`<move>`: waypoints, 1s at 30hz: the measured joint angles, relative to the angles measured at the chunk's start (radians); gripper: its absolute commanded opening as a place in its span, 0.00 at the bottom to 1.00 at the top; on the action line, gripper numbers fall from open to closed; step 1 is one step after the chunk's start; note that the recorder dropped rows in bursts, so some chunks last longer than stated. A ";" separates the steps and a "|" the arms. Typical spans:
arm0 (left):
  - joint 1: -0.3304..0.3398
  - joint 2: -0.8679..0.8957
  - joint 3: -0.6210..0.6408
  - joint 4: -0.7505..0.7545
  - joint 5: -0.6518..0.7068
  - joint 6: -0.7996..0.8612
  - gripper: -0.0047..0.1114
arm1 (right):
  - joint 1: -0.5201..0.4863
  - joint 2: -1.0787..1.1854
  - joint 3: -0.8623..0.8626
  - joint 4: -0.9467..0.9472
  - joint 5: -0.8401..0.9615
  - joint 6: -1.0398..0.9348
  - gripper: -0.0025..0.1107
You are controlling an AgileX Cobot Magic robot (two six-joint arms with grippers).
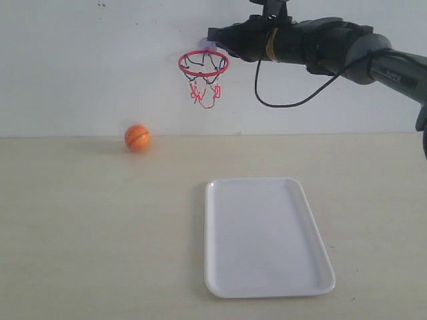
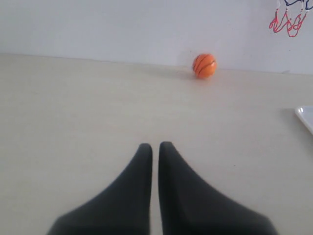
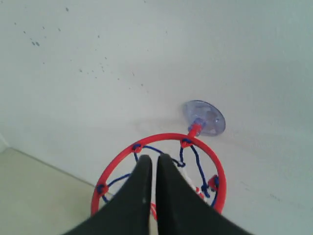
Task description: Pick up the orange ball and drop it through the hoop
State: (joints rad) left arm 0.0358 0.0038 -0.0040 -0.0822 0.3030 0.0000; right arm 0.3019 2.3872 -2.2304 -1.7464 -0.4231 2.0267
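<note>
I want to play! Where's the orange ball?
In the exterior view, the orange ball sits on the table at the back left, by the wall, below and left of the hoop.

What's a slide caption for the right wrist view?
Empty right gripper, jaws together, poised at the red rim of the hoop, its suction cup stuck to the white wall.

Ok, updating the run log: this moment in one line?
orange ball on table, unheld | left tool shut, empty | right tool shut by hoop

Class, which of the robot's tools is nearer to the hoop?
Right. The right tool hangs just above the hoop; the left tool is low over the table, far from it.
</note>
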 measured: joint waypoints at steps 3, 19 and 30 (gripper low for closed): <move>0.000 0.000 0.000 0.000 0.000 0.000 0.08 | -0.064 0.000 0.000 0.000 -0.163 0.031 0.02; 0.000 0.000 0.000 0.000 0.000 0.000 0.08 | -0.392 -0.146 0.156 -0.004 -0.783 0.074 0.02; 0.000 0.000 0.000 0.000 0.000 0.000 0.08 | -0.417 -0.403 0.596 -0.004 -0.796 0.074 0.02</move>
State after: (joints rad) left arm 0.0358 0.0038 -0.0040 -0.0822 0.3030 0.0000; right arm -0.1151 1.9843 -1.6341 -1.7500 -1.2186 2.1012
